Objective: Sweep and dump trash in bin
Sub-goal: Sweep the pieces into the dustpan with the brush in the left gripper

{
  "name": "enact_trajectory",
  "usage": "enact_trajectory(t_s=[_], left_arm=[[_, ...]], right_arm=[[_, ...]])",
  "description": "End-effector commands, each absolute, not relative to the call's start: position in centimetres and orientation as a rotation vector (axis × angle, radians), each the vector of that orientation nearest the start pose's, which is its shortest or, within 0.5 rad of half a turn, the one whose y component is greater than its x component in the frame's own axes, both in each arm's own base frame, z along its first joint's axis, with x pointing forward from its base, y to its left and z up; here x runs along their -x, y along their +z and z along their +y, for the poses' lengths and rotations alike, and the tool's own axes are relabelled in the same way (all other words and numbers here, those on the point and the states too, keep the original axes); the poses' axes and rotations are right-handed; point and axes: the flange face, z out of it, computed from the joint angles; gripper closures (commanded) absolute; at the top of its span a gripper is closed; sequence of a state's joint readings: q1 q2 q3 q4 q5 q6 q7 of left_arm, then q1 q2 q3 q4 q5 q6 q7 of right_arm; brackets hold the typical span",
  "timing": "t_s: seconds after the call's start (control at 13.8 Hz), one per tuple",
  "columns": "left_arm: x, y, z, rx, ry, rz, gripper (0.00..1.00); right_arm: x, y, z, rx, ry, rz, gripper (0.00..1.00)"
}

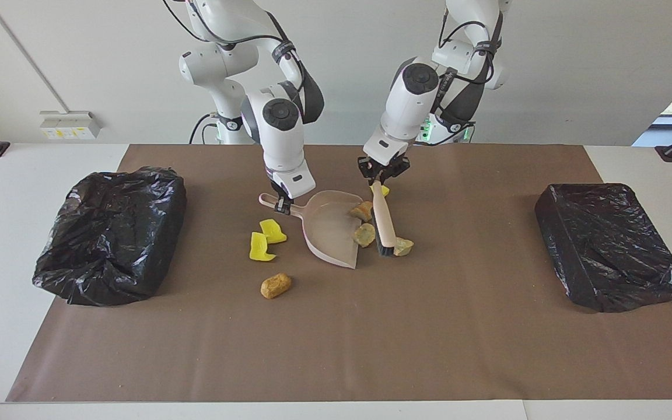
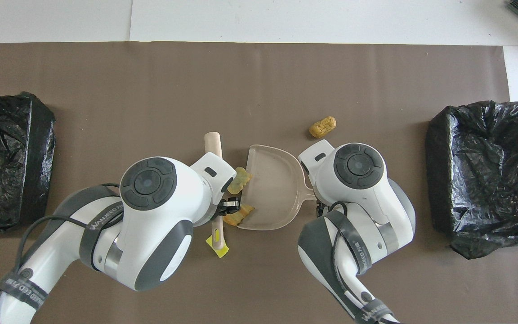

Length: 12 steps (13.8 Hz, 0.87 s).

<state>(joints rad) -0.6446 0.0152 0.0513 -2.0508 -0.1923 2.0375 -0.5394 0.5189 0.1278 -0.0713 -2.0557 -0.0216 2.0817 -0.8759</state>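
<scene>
My right gripper [image 1: 281, 204] is shut on the handle of the beige dustpan [image 1: 330, 227], which rests on the mat with its lip toward the left arm's end. My left gripper [image 1: 378, 174] is shut on the brush [image 1: 384, 219], whose bristles are above one beige lump [image 1: 404, 247]. Two more beige lumps [image 1: 365, 234] [image 1: 363, 210] lie at the pan's lip. A yellow chunk [image 1: 384, 189] peeks out by the brush handle. Two yellow chunks [image 1: 272, 230] [image 1: 260, 248] and a golden-brown lump [image 1: 276, 286] lie beside the pan toward the right arm's end. In the overhead view both grippers are hidden under their wrists.
Two bins lined with black bags stand on the brown mat: one [image 1: 111, 233] at the right arm's end, one [image 1: 610, 245] at the left arm's end. The mat [image 1: 371, 338] stretches farther from the robots than the trash.
</scene>
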Motion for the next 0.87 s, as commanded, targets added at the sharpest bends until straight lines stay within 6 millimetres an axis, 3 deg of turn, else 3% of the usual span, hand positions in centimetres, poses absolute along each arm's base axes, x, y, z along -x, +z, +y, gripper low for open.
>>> enact_trajectory(t_s=[0.0,0.15,0.44,0.65,0.8], left_arm=[[-46.1,41.4,-27.5,3.226,0.219,0.010,1.00],[-46.3,39.8,-25.4,3.188,0.228,-0.003,1.00],[-45.2,36.0,-24.5,3.174,0.198,0.074,1.00],[-44.3,36.0,-25.8,3.175,0.191,0.160,1.00],[-42.1,36.1,-28.6,3.173,0.206,0.252,1.00]], right_arm=[[-50.0,35.5,25.3,2.485,0.174,-1.917,1.00],[-50.0,35.5,25.3,2.487,0.174,-1.915,1.00],[-50.1,35.5,25.3,2.488,0.170,-1.916,1.00],[-50.3,35.8,25.5,2.499,0.148,-1.907,1.00],[-50.2,35.7,25.6,2.498,0.153,-1.908,1.00]])
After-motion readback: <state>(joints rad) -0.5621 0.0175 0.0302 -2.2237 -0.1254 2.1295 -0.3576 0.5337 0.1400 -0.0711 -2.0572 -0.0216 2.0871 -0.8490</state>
